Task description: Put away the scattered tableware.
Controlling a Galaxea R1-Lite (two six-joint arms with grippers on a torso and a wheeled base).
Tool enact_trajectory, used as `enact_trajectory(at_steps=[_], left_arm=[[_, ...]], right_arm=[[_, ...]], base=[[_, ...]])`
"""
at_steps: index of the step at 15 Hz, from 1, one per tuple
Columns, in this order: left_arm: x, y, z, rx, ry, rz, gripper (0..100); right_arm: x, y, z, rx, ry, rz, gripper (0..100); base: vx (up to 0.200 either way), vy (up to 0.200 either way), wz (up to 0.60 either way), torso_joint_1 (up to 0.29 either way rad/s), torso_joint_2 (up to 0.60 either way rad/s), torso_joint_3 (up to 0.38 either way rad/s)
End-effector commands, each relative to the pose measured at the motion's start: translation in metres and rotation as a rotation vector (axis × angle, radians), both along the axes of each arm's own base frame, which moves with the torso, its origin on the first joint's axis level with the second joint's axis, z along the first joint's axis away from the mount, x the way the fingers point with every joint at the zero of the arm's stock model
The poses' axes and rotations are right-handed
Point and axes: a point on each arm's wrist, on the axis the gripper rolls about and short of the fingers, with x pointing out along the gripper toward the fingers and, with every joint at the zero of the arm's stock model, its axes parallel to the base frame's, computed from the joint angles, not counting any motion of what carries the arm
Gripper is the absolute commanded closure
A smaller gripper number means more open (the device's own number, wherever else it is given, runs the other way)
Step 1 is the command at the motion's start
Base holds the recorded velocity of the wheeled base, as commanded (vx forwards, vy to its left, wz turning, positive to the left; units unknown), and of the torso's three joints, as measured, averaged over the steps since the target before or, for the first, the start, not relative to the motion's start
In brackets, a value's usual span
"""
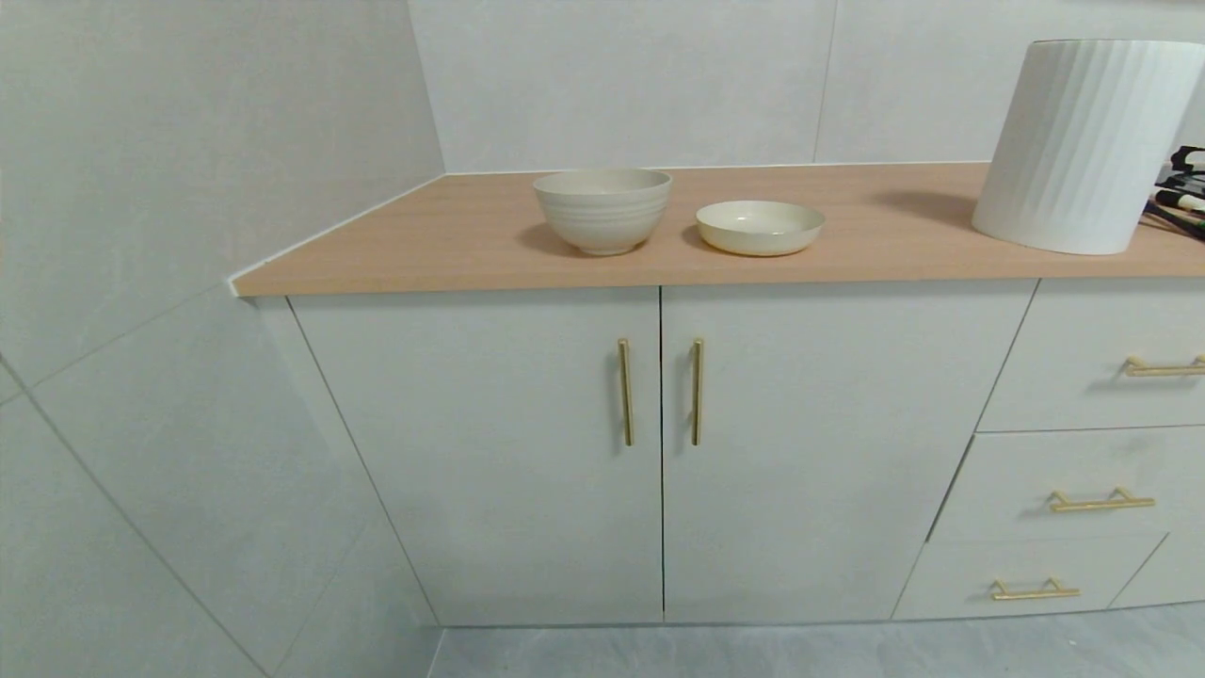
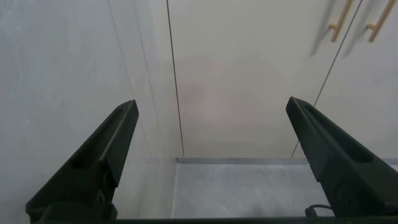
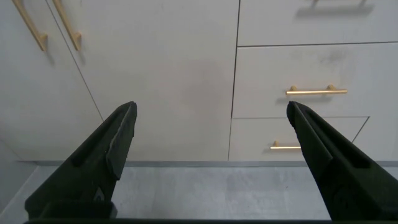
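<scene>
Wood-topped bench [image 1: 452, 240] runs into a tiled corner. Two pieces of tableware sit on it, both near the front edge, above the double doors.

- Bowl [image 1: 602, 209]: deep, ridged, cream, standing upright.
- Shallow dish [image 1: 760, 227]: cream, right way up, just beside the bowl on its right. There is a narrow gap between them and they are not touching.

Farther right on the bench, well apart from the dish, stands a tall ribbed white cylinder [image 1: 1083, 141]. Past it, at the far edge, lie a few dark tools [image 1: 1181, 188], too cut off to identify.

Below the bench:
- Left door [image 1: 490, 452] and right door [image 1: 810, 452] are both shut. Their upright brass handles [image 1: 625, 392] stand side by side at the meeting edge.
- To the right is a stack of three drawers [image 1: 1083, 443], all shut, with brass bar pulls.

Left hand [image 2: 211, 102]: low down, facing the lower part of the left door near the wall corner, above the grey floor [image 2: 249, 186]. Its fingers are spread wide with nothing between them.

Right hand [image 3: 211, 106]: also low, facing the cabinet front where the right door meets the drawers. Its fingers are wide apart and hold nothing.

Both hands are well below the bowl and the shallow dish and well apart from them.
</scene>
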Motion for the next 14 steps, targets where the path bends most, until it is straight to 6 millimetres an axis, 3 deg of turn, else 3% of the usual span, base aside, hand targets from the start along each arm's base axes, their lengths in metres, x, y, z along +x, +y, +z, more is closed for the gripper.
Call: enact_trajectory(at_steps=[1, 13, 14], left_arm=[[0.0000, 0.0000, 0.0001, 0.000, 0.000, 0.000, 0], [0.0000, 0.0000, 0.0001, 0.000, 0.000, 0.000, 0], [0.0000, 0.0000, 0.0001, 0.000, 0.000, 0.000, 0]], right_arm=[[0.0000, 0.0000, 0.0000, 0.000, 0.000, 0.000, 0], [-0.0002, 0.0002, 0.0003, -0.005, -0.003, 0.011, 0], [-0.0020, 0.0006, 0.0088, 0.002, -0.040, 0.026, 0]], base=[[0.000, 0.000, 0.00, 0.000, 0.00, 0.000], [0.000, 0.000, 0.00, 0.000, 0.00, 0.000], [0.000, 0.000, 0.00, 0.000, 0.00, 0.000]])
